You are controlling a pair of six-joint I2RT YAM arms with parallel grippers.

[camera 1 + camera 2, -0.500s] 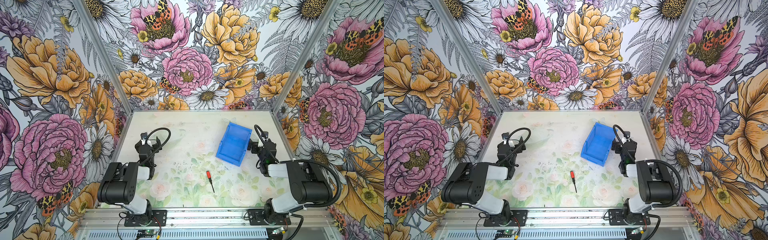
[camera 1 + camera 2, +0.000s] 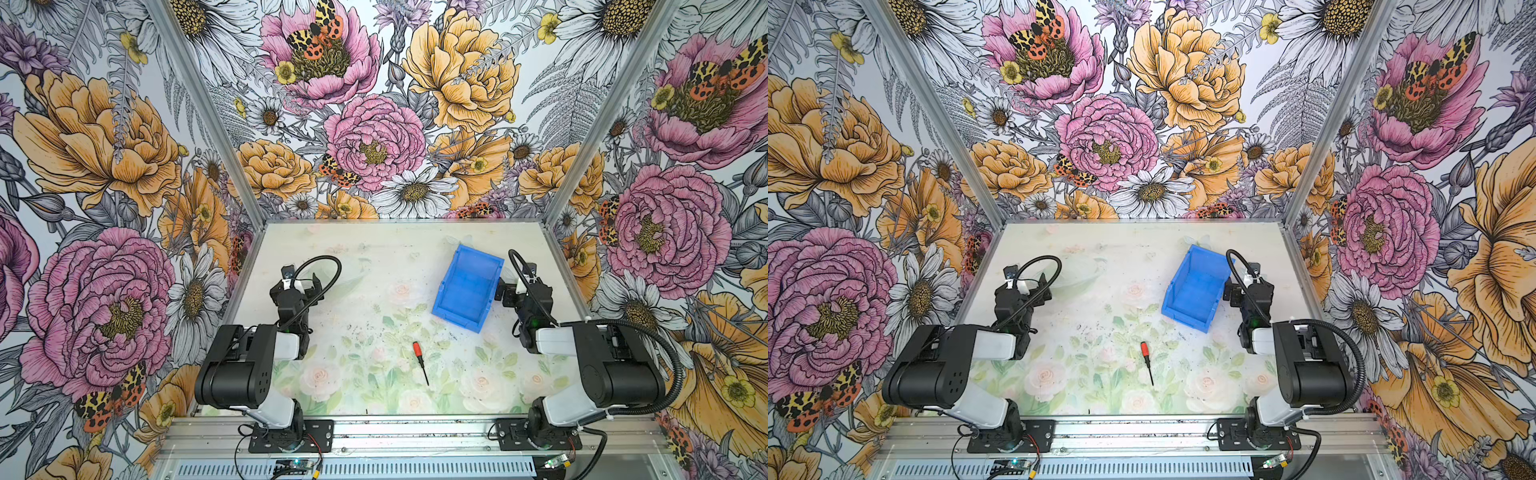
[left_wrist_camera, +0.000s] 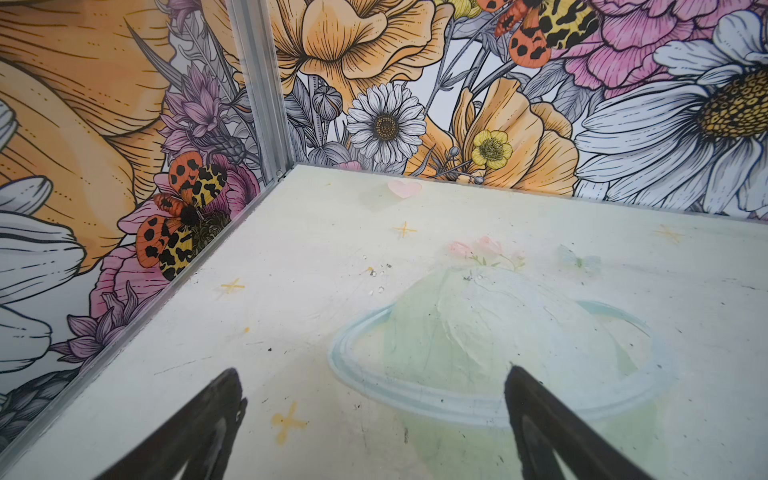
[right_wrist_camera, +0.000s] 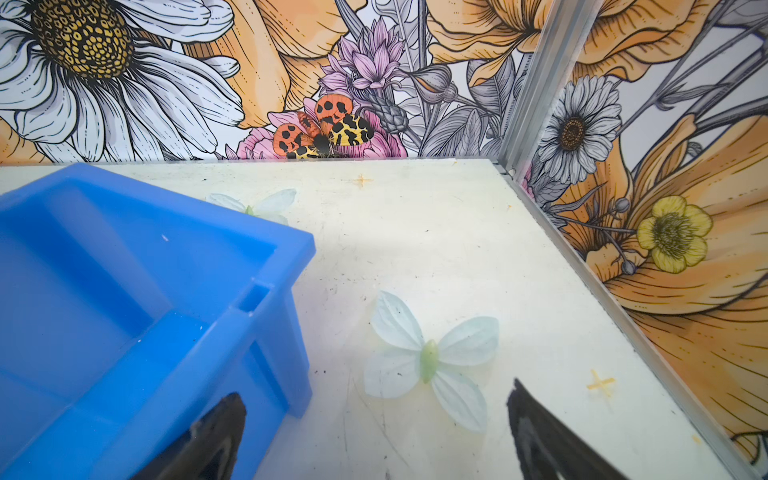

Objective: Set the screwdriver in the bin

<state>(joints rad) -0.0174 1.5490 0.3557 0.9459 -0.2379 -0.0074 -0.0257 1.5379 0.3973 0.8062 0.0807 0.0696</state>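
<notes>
Nothing has changed in the last half second that I can make out: the screwdriver [image 2: 419,361] lies flat on the worktop [image 2: 374,257] in the lower middle of both top views, red handle toward the bin [image 2: 457,322] and thin shaft pointing to the lower edge, just where it lay before. The bin sits above it and to the right, well apart from it, skewed, and empty as far as I can see. I judge the task as not yet begun, since the pick is still to be made. My left arm [image 2: 249,365] is folded low at the left of the frame. My left jaws are released over bare worktop, and the left wrist view shows both fingertips [image 3: 220,399] spread with nothing between them. My right arm [image 2: 615,365] is folded the same way at the right. My right jaws are also released and stand just beside the bin's right wall [image 4: 270,365]. In the right wrist view one finger shows in front of that wall and the other over bare worktop. Neither pair of jaws is near the screwdriver. The right arm looks the likelier one to take it, by my guess.
</notes>
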